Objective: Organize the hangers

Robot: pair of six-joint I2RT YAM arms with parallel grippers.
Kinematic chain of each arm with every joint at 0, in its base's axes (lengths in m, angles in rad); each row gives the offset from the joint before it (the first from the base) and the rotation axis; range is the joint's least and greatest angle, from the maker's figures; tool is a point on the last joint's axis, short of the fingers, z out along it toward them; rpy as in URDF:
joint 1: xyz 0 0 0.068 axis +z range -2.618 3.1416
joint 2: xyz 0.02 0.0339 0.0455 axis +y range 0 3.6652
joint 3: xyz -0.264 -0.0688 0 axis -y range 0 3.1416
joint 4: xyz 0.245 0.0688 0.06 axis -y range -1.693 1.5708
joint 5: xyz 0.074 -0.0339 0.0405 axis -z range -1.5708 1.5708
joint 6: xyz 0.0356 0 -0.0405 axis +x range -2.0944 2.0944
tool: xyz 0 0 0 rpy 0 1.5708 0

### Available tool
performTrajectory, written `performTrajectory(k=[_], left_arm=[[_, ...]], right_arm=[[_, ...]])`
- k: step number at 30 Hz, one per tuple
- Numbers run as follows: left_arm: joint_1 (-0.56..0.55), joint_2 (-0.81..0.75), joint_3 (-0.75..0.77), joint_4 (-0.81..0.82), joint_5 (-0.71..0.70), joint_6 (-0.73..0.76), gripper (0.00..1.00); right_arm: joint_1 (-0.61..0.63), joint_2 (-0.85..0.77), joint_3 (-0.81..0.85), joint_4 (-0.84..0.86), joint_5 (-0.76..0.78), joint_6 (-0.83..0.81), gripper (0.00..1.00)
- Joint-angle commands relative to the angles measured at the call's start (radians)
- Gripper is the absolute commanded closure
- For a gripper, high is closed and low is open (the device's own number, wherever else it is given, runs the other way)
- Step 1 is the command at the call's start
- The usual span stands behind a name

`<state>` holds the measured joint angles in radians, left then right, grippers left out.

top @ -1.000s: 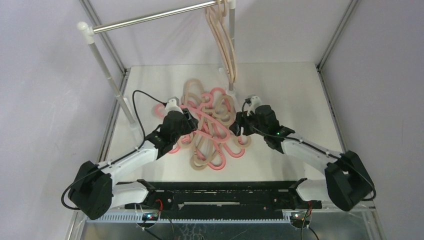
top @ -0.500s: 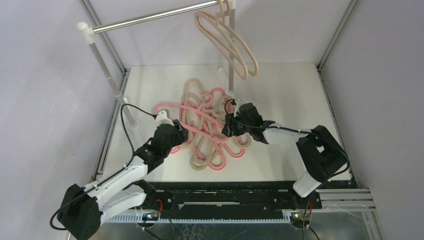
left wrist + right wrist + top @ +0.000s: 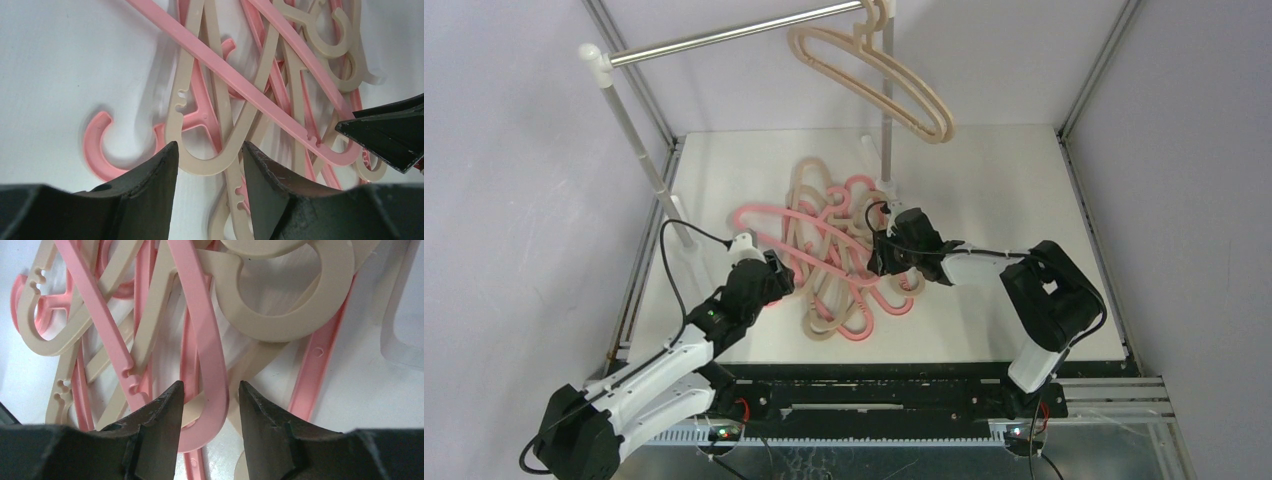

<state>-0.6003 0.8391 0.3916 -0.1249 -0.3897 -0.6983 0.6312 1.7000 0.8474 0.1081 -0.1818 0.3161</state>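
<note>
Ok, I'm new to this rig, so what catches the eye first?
A tangled pile of pink and beige hangers lies centred on the table. Beige hangers hang tilted from the silver rail above. The left tool and right tool, both open, straddle hangers at the pile's edges.

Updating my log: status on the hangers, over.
Left gripper open, right gripper open, both at hanger pile. Beige hangers on rail. Pile tangled: that's the snag.

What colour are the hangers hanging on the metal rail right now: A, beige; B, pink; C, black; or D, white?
A: the hangers hooked over the rail are beige; pink ones show only in the pile lying on the table.
</note>
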Motion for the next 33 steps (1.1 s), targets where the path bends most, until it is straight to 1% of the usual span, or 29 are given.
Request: performTrajectory(k=[1, 3, 6, 7, 11, 16, 18, 20, 22, 25, 28, 33], left_arm=[[-0.001, -0.025, -0.013, 0.010, -0.011, 0.018, 0.45], [-0.001, -0.031, -0.016, 0.010, -0.009, 0.017, 0.45], [-0.001, -0.043, -0.020, 0.005, -0.010, 0.014, 0.46], [-0.001, -0.049, -0.019, 0.001, -0.010, 0.015, 0.46], [-0.001, -0.061, -0.021, -0.007, -0.017, 0.017, 0.46], [-0.001, -0.073, -0.012, -0.007, 0.003, 0.017, 0.46], [-0.002, -0.082, -0.011, -0.007, 0.010, 0.016, 0.46], [-0.002, -0.092, -0.012, -0.007, 0.013, 0.014, 0.47], [-0.002, -0.102, -0.017, -0.007, 0.016, 0.011, 0.47], [-0.003, -0.119, -0.023, -0.006, 0.031, 0.003, 0.47], [-0.003, -0.139, -0.028, -0.004, 0.038, -0.004, 0.48], [-0.003, -0.146, -0.033, -0.002, 0.040, -0.001, 0.48]], right_arm=[[0.023, 0.005, 0.024, 0.037, 0.011, 0.008, 0.55], [0.029, 0.004, 0.024, 0.036, 0.019, 0.006, 0.67], [0.034, -0.017, 0.024, 0.022, 0.026, 0.009, 0.98], [0.036, -0.034, 0.022, 0.015, 0.031, 0.009, 1.00], [0.060, -0.129, 0.026, -0.051, 0.069, -0.022, 1.00], [0.114, -0.303, 0.051, -0.147, 0.191, -0.045, 1.00], [0.132, -0.361, 0.082, -0.179, 0.254, -0.060, 1.00], [0.145, -0.396, 0.131, -0.203, 0.281, -0.084, 1.00], [0.157, -0.404, 0.187, -0.212, 0.305, -0.109, 1.00], [0.176, -0.371, 0.288, -0.214, 0.354, -0.159, 1.00], [0.190, -0.317, 0.410, -0.223, 0.350, -0.183, 1.00], [0.236, -0.286, 0.492, -0.199, 0.360, -0.198, 1.00]])
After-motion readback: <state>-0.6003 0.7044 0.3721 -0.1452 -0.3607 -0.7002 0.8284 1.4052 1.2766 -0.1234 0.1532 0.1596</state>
